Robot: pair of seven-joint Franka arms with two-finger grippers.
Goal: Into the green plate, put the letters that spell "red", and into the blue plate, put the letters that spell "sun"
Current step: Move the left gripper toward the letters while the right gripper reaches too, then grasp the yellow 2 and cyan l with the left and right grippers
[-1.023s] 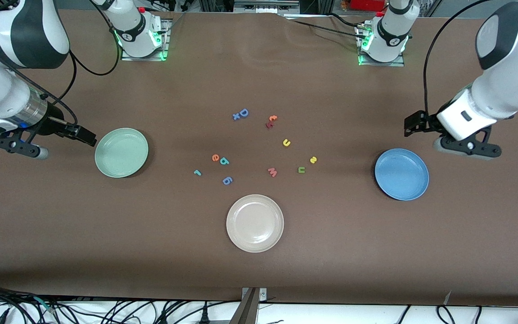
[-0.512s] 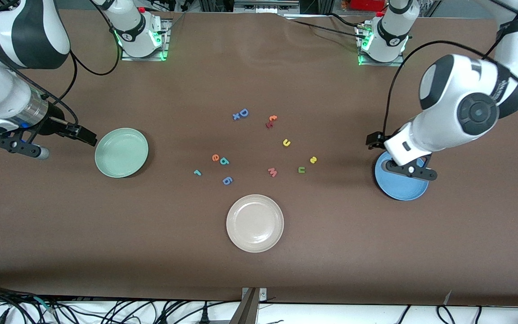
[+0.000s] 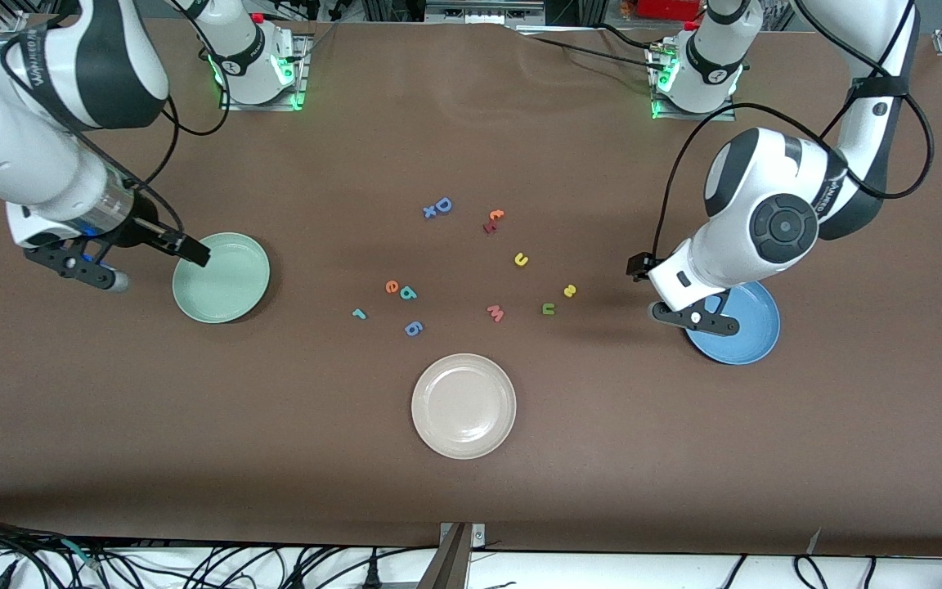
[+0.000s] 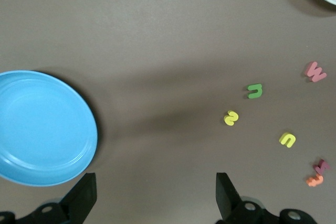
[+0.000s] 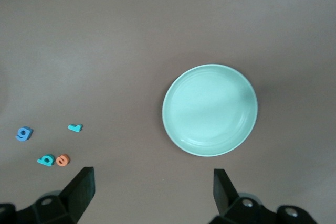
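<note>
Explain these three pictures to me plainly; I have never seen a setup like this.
Two white robot arms stand at a brown table. The wide picture looks down from across the table; the other two come from cameras on each arm's wrist. On the table lie a green plate, a blue plate, a cream plate and small foam letters scattered between them, such as an orange e and a yellow u. The left gripper hangs over the blue plate's edge, the right gripper beside the green plate. Both have open jaws and hold nothing.
</note>
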